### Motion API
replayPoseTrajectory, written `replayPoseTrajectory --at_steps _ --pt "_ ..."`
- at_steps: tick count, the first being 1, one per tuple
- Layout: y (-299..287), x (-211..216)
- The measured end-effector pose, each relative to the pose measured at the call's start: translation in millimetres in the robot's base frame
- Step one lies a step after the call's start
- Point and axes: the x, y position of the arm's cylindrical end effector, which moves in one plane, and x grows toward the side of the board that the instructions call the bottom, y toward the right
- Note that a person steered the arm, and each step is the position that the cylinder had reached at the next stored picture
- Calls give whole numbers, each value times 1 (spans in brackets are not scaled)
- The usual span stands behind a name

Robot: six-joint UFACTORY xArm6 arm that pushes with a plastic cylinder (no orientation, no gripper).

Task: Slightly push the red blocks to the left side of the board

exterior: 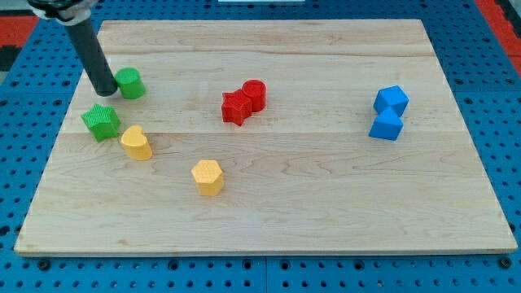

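Two red blocks touch each other near the board's middle: a red star (236, 107) and a red cylinder (255, 94) to its upper right. My tip (105, 89) rests at the view's upper left, right against the left side of a green cylinder (130, 83). The tip is far to the left of the red blocks.
A green star (101, 121) lies below the tip, with a yellow heart-like block (136, 142) beside it. A yellow hexagonal block (207, 177) sits lower middle. Two blue blocks (389, 112) touch at the view's right. The wooden board (326, 212) lies on a blue pegboard.
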Motion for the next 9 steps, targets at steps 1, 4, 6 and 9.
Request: replayPoseTrajectory --at_steps 1,4,6,9 --pt "22 21" --pt "215 38" --pt "289 35" --pt "319 2"
